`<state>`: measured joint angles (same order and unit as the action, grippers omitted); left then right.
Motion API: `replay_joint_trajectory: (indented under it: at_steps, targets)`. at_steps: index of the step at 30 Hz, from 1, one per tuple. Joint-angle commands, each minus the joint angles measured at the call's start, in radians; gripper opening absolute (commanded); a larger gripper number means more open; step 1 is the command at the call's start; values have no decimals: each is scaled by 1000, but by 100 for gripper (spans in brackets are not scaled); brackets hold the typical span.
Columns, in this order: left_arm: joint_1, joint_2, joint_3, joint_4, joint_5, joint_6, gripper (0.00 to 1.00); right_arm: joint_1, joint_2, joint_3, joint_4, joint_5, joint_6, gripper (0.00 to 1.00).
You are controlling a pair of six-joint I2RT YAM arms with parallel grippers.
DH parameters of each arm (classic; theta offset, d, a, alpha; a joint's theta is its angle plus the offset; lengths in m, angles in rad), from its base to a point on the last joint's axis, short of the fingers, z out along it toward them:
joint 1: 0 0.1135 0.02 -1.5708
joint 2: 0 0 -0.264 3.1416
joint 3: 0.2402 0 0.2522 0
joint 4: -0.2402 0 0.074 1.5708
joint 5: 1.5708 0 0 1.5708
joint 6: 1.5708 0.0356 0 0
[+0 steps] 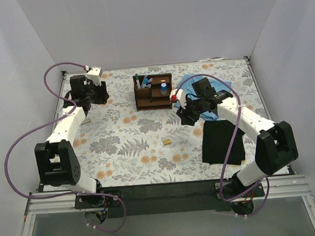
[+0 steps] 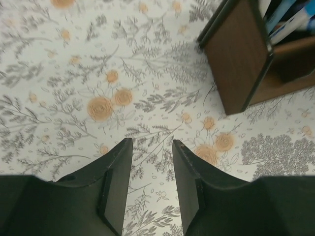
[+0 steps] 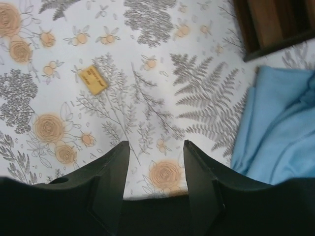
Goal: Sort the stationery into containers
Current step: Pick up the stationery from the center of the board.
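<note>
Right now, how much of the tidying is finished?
Nearly done. Pens stand in the organizer, and the cylinder sits in one of its compartments. Nothing is held: the left hand and right hand are open and empty. The tan block lies outside.

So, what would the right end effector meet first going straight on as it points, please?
Probably the bare floral table cover; the right end effector aims between the small tan block and light blue cloth.
</note>
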<state>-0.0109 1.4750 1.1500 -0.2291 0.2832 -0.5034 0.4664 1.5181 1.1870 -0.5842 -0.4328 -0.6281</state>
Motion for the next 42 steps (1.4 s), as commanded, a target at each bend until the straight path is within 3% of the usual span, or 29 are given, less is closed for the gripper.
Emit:
replay_joint_trajectory:
  at_steps: [1,5,14,30,42]
  targets:
    - [9,21,5,-53,14,-6,37,123,-84,-140,84,-53,-38,56]
    - [57,77,1,-93,25,3,39,192,-124,-305,205,-61,-106,56]
    - [80,174,-19,-85,62,-133,41,210,-93,-412,441,-78,-186,52]
    - [78,137,-64,-75,103,-124,44,212,217,-153,319,-233,-393,53]
    - [78,157,-75,-47,125,-106,44,213,201,-139,196,-239,-429,54]
